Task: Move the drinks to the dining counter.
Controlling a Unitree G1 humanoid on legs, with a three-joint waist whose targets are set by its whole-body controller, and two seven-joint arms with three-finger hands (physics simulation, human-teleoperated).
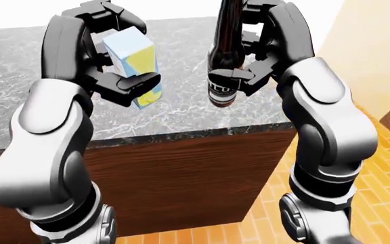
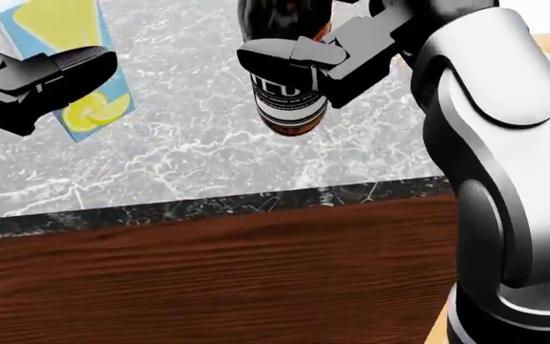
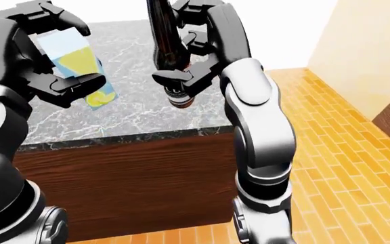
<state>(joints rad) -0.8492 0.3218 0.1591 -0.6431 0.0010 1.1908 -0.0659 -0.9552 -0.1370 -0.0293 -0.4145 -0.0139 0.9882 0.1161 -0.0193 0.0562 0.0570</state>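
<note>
Holding both drinks above the marble counter (image 1: 181, 109), the robot has the carry nearly done; setting them down and letting go is what remains, by this judgement. The left hand (image 1: 117, 76) is closed around the juice carton (image 1: 135, 63), which tilts and hangs clear of the surface. The right hand (image 1: 252, 71) is closed around the dark bottle (image 1: 225, 56), held roughly upright with its base off the stone. Both arms are raised and bent, forearms pointing up, with the drinks well apart.
</note>
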